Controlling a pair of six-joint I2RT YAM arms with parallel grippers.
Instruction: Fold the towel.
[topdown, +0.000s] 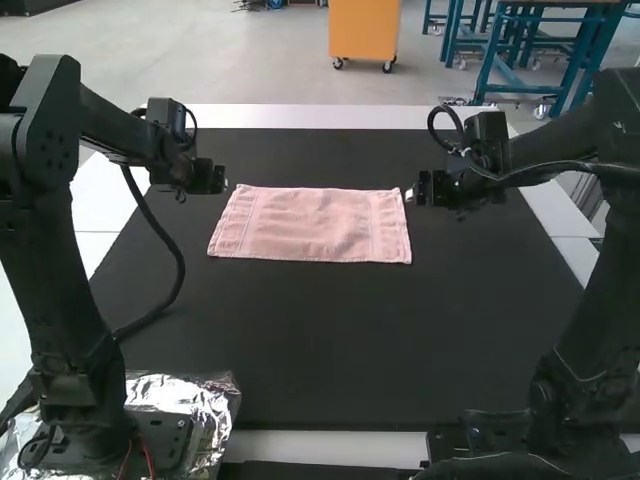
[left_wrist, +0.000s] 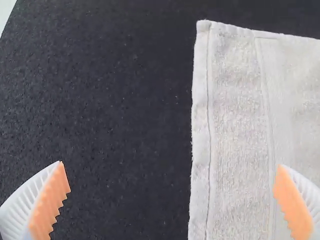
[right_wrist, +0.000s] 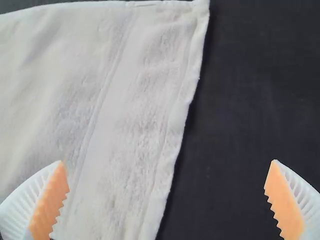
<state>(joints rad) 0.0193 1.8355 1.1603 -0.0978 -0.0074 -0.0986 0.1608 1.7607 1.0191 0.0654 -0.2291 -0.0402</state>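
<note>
Across the black desk (topdown: 350, 350), find the pink towel (topdown: 320, 225) spread flat, with no fold to be made out, between the left claw (left_wrist: 170, 165) and the right claw (right_wrist: 168, 161). See both parted wide and empty, one near each short edge. Judge the folding as unstarted: count only the flat lay as ready, with gripping, carrying an edge over, matching corners and smoothing down all left to do.
</note>
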